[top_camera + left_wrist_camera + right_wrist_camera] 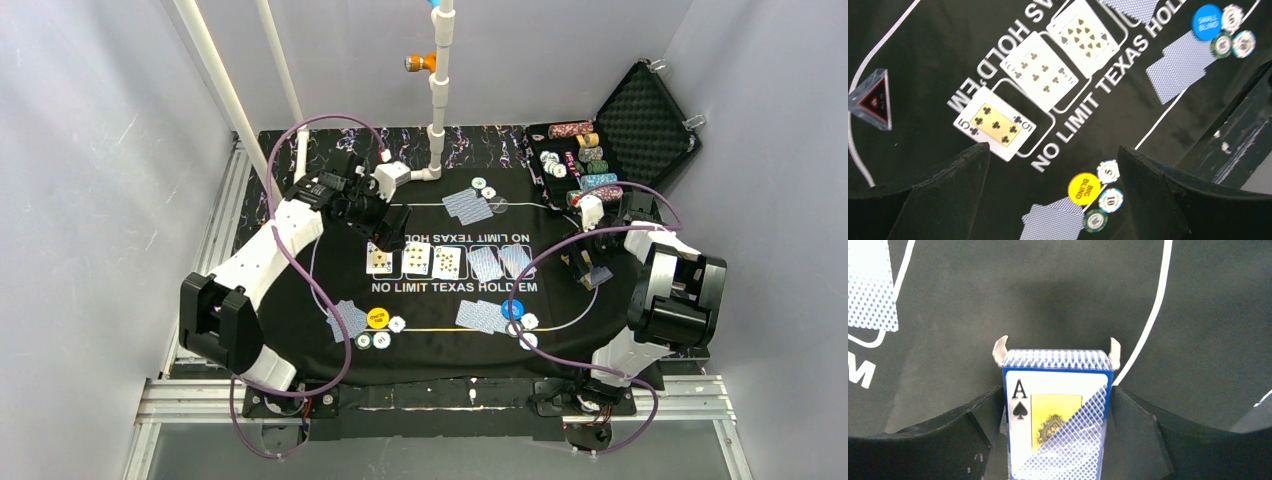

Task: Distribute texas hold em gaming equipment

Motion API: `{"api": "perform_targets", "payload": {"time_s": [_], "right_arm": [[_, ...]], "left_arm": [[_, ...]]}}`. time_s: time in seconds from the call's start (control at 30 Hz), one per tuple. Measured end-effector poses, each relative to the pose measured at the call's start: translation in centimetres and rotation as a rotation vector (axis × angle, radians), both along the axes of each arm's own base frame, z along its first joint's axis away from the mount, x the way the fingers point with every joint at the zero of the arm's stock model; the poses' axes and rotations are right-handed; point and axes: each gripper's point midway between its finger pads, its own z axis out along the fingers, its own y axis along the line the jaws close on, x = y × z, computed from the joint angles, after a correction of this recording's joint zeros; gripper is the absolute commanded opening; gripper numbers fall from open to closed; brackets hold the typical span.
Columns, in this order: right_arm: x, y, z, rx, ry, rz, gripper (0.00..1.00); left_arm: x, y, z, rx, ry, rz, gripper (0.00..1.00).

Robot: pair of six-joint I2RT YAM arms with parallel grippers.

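left gripper (1053, 155) spread wide, empty, hovers over five of clubs (995, 124), first of three face-up cards in centre row of mat (923, 50). yellow button (1083, 188) and chips (1108, 171) lie near it, blue button (1206, 21) further right. right gripper (1057, 395) grasps card box (1055, 415), flaps open, over mat's right side. step likely: dealing nearly finished. next: set box down clear of dealt cards.

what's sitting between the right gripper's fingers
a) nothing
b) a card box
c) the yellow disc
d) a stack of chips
b: the right wrist view shows a blue card box with an ace of spades on its face, upright between the two fingers of the right gripper.
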Motion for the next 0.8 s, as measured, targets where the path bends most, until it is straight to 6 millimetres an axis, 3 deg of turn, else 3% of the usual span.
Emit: {"api": "perform_targets", "payload": {"time_s": [0.17,0.33,0.5,0.6,0.8], "right_arm": [[0.2,-0.2,0.7,-0.010,-0.013,-0.001,0.98],[0.9,-0.3,2.8,-0.019,-0.060,-0.001,0.98],[1.7,0.2,6.0,-0.007,-0.116,0.006,0.98],[2.2,1.3,8.3,0.011,-0.163,0.022,0.98],[1.7,5.4,11.1,0.058,-0.217,0.087,0.98]], "left_arm": [[0.8,1.8,-0.5,0.087,-0.016,-0.022,0.98],[3.6,3.8,-2.2,0.175,-0.021,-0.019,0.98],[7.1,6.3,-4.4,0.261,-0.009,-0.004,0.96],[9.0,7.4,-5.2,0.286,-0.010,0.004,0.90],[11.7,8.6,-7.4,0.322,0.002,-0.002,0.78]]}}
